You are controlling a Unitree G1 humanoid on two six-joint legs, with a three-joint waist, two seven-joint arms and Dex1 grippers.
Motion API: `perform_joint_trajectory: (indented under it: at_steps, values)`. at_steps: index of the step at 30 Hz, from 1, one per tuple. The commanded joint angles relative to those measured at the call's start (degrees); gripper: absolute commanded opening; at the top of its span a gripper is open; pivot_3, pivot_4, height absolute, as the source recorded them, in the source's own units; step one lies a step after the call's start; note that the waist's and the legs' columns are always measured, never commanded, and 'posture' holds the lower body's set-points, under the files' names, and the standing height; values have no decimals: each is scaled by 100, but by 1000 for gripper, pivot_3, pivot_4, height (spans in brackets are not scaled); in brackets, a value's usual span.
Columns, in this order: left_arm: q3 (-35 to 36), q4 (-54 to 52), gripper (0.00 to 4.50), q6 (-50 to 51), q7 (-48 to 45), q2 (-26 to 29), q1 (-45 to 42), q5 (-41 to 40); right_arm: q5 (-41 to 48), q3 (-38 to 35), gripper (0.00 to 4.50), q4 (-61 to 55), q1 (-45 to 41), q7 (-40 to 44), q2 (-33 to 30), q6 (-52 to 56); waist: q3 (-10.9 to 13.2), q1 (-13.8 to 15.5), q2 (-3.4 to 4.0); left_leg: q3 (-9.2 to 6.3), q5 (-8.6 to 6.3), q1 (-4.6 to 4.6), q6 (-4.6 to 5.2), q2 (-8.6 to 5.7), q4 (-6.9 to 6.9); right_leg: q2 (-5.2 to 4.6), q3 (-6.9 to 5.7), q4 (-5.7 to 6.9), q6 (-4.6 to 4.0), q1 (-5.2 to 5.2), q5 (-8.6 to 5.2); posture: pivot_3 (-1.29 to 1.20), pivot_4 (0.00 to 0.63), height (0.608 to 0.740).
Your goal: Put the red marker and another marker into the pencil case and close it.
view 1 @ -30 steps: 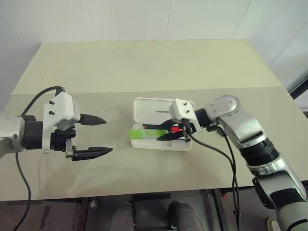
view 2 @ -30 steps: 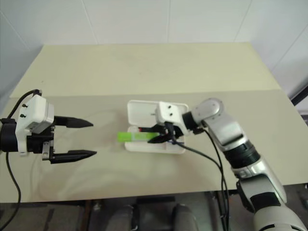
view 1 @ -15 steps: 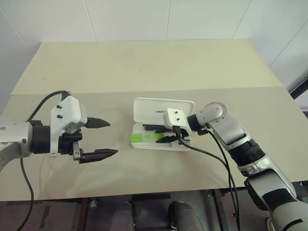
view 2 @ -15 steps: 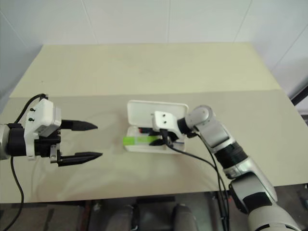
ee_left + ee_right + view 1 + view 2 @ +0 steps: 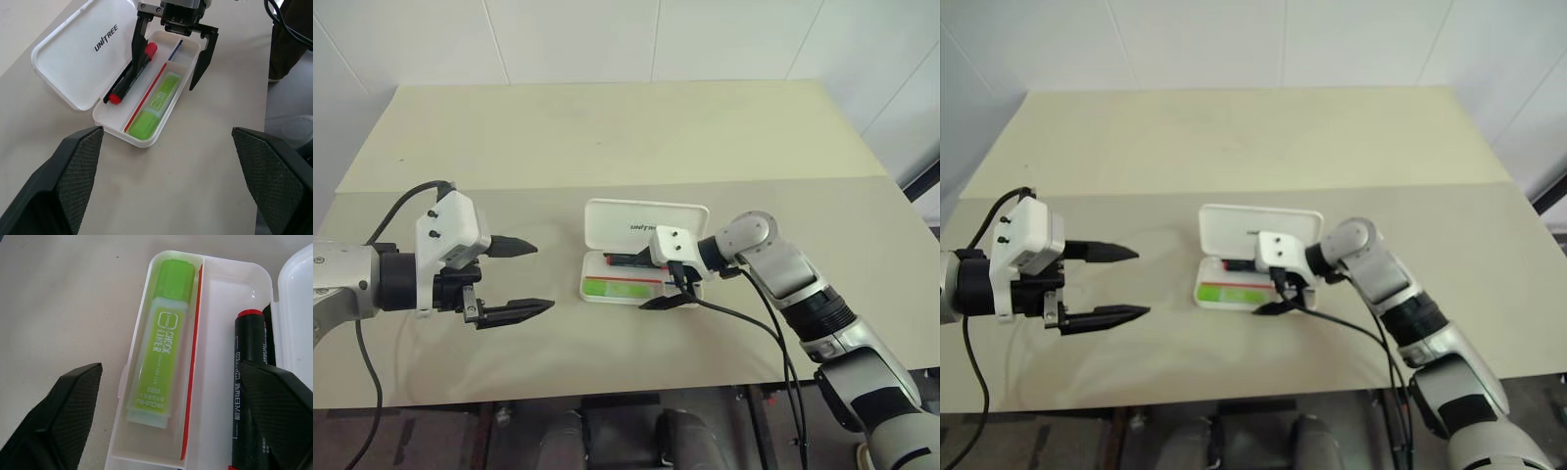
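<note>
Right gripper (image 5: 658,284): just right of centre in the left eye view, hanging over the tray's right end; fingers spread wide and empty, one over the red marker, the other past the tray's near wall.
Left gripper (image 5: 521,277): left of centre in the left eye view, above bare table, well apart from the case; its two black fingers stand wide apart and hold nothing.
Green marker (image 5: 155,108): lies flat in the tray's near compartment, lengthwise, between the outer wall and the thin red stripe (image 5: 145,98); the label "CHECK LINER" reads in the right wrist view.
Red marker (image 5: 132,74): lies in the tray's far compartment beside the hinge, black barrel with red at both ends, parallel to the green one.
Pencil case (image 5: 616,234): centre of the left eye view, open; lid laid back flat toward the upper frame, "UNITREE" lettering facing up.
Table (image 5: 607,137): pale beige surface, seam running across it behind the case.
</note>
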Motion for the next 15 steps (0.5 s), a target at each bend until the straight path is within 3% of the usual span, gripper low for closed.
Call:
perform_joint_trajectory:
  at_steps: [1, 6, 9, 12, 15]
  values:
    - [-26, -35, 4500, -146, -16, 73, -198, -93, 254, -371, 4475, -267, -40, 131, -200, 45, 0, 1, 0, 0, 0, 0, 0, 0, 0, 0, 0, 0, 0, 0, 0, 0, 150, 740]
    - [-499, -61, 4500, -275, 9, -145, -661, -275, 1385, -1533, 4475, -210, -169, 718, -842, 412, 1, 61, 1, -1, -1, -1, 2, -2, 2, -1, -2, -5, 0, 5, 0, 0, 150, 740]
    - [-831, -97, 4500, -306, 180, -434, -953, -345, 1583, -2035, 4475, 101, -139, 805, -1403, 494, 1, 132, 1, 0, -3, -1, 4, -2, 4, -1, -2, -6, 0, 7, 0, 0, 150, 740]
    - [-1333, -136, 4500, -329, 405, -760, -1205, -216, 1024, -2110, 4475, 785, 8, 420, -1991, 205, 1, 146, 0, 0, -2, 2, 4, -2, 7, 0, -3, -6, 0, 9, 0, 0, 150, 740]
    - [-1755, -171, 4500, -439, 426, -988, -1309, -63, 171, -1834, 4475, 1777, -29, -477, -2161, 66, 0, 133, 0, 6, -3, 2, 5, -3, 10, -2, 2, -5, 0, 9, 0, 0, 150, 740]
